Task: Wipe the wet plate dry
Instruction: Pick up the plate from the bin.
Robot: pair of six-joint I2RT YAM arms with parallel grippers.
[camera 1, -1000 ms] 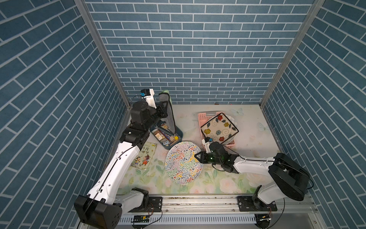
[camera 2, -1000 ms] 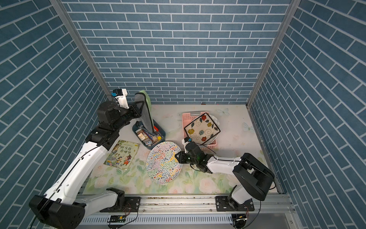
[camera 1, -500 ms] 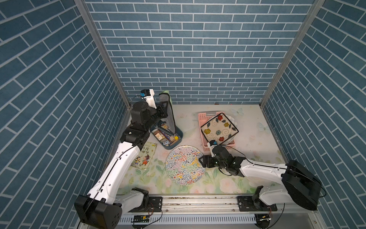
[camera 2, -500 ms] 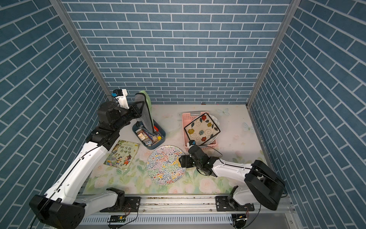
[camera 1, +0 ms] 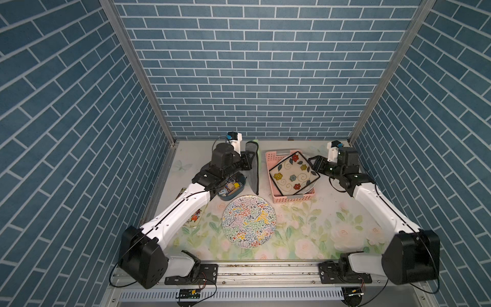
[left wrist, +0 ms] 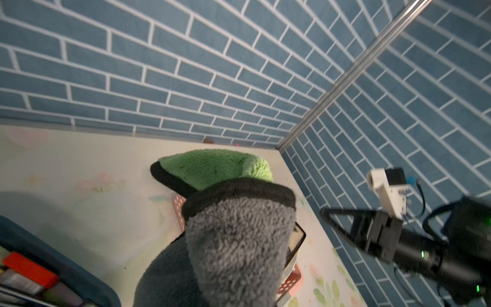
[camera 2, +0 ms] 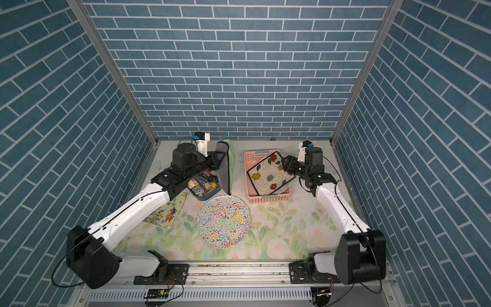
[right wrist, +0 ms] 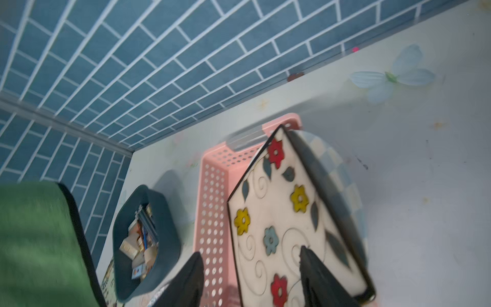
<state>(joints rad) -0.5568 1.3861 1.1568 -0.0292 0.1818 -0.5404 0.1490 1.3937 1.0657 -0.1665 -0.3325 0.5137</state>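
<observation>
**A:** Since the left pincer (camera 1: 247, 162) is clenched on the top edge of the grey-and-green microfibre cloth (left wrist: 239, 239), why carry it so high?

**B:** So the cloth hangs free below the pincer, I'd judge. It drops between the blue tub (camera 1: 243, 184) and the pink basket (camera 1: 292, 198), unfolded and ready to be pressed against a plate.

**A:** And the right pincer (camera 1: 313, 163)?

**B:** Released. In the right wrist view its black fingers (right wrist: 318, 273) stand apart and grasp nothing. Just ahead of the fingertips is the square floral plate (camera 1: 291, 176), resting tilted on a checked round plate (right wrist: 342, 170) inside the basket. Propped on a slant like that, its raised edge offers itself to a pinch.

**A:** Which plate is the wet one?

**B:** No water shows on either. The round squiggle-patterned plate (camera 1: 249, 221) lies flat on the floral mat (camera 1: 318, 226). It is well apart from both pincers, back toward the arms' bases. My guess is that the square one is what the right pincer is set to lift.

**A:** What could go wrong?

**B:** A glazed rim, possibly wet, may slip from a narrow pinch. The checked plate beneath could also shift as the square one comes away.
</observation>
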